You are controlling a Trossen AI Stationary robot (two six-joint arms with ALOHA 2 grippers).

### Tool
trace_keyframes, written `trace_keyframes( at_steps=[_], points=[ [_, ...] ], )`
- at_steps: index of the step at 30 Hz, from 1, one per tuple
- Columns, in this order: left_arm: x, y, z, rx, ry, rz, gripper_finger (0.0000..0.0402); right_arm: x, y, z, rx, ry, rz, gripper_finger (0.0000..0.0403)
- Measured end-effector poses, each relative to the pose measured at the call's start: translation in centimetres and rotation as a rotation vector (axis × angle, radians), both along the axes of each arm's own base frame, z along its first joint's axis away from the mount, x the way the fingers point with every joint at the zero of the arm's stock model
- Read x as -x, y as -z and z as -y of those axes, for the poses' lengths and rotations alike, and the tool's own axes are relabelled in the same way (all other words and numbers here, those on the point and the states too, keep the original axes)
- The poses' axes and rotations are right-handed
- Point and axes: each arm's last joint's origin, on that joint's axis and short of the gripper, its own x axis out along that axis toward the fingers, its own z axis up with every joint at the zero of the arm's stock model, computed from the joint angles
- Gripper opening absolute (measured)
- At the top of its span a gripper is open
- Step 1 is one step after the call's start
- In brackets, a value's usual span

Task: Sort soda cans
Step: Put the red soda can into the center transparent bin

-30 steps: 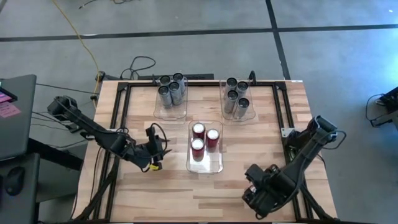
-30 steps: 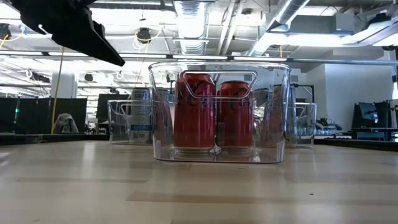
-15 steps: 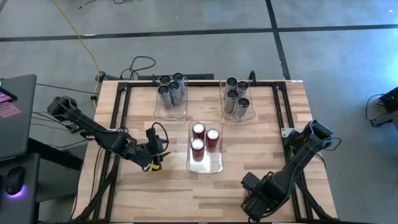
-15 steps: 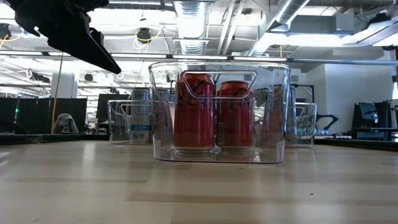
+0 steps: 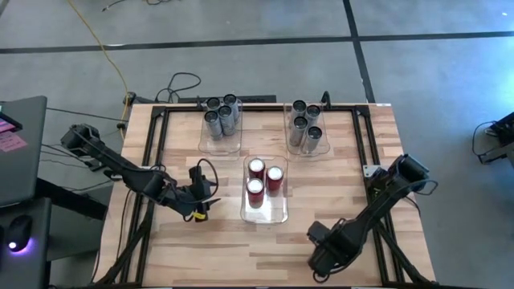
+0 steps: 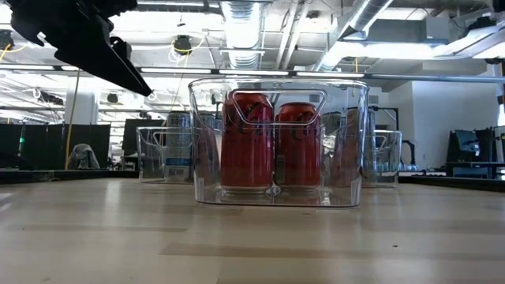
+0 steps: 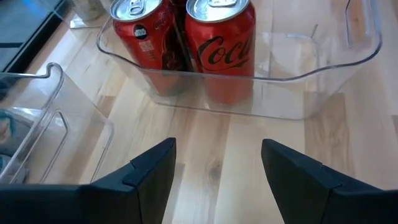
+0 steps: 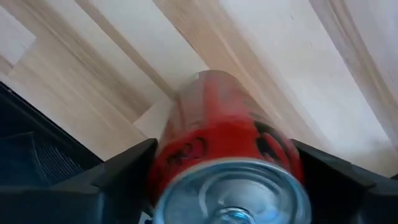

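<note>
Three red cans point(image 5: 263, 178) stand upright in the clear middle bin point(image 5: 269, 210); the low view shows them as red cans point(image 6: 272, 142) behind the bin wall. Silver-grey cans stand in the far left bin point(image 5: 219, 145) and the far right bin point(image 5: 310, 150). My left gripper point(image 5: 205, 197) is open, left of the middle bin and facing it; its fingers point(image 7: 152, 168) frame bare table before the red cans point(image 7: 221, 43). My right gripper point(image 5: 321, 257), near the table's near edge, is still open around a fourth red can point(image 8: 227, 140), which the gripper hides in the high view. My right gripper has the red can between its two open fingers point(image 8: 121, 171), one on each side. The fingers come from above and lie along the can, whose silver top point(image 8: 230, 199) faces the wrist camera. Whether its bottom touches the table I cannot tell.
Black rails point(image 5: 157, 152) run along the table's left and right sides and far edge. Open wood lies between the middle bin and the near edge point(image 5: 241, 257). A dark desk with a mouse point(image 5: 20, 229) stands left of the table.
My right gripper has moved down over the red can. The cans in the three bins have stayed in place.
</note>
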Motion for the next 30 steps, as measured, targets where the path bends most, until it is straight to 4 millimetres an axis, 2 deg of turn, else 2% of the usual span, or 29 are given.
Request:
trace_keyframes(
  at_steps=[5, 13, 21, 30],
  points=[
    [-0.2, 0.0, -0.5, 0.009, -0.040, 0.006, 0.0234, -0.5, 0.0, 0.6, 0.000, 0.003, 0.000, 0.0296],
    [-0.1, 0.4, -1.4, 0.035, -0.117, -0.028, 0.0234, -2.6, -0.6, 2.1, -0.020, 0.007, 0.038, 0.0294],
    [-0.1, 0.4, -1.5, 0.035, -0.119, -0.029, 0.0234, -6.2, -5.0, 5.5, -0.017, -0.081, 0.150, 0.0294],
    [0.0, 0.5, -1.5, 0.029, -0.121, -0.042, 0.0234, -7.2, -10.3, 9.2, 0.094, -0.119, 0.191, 0.0294]
  ],
)
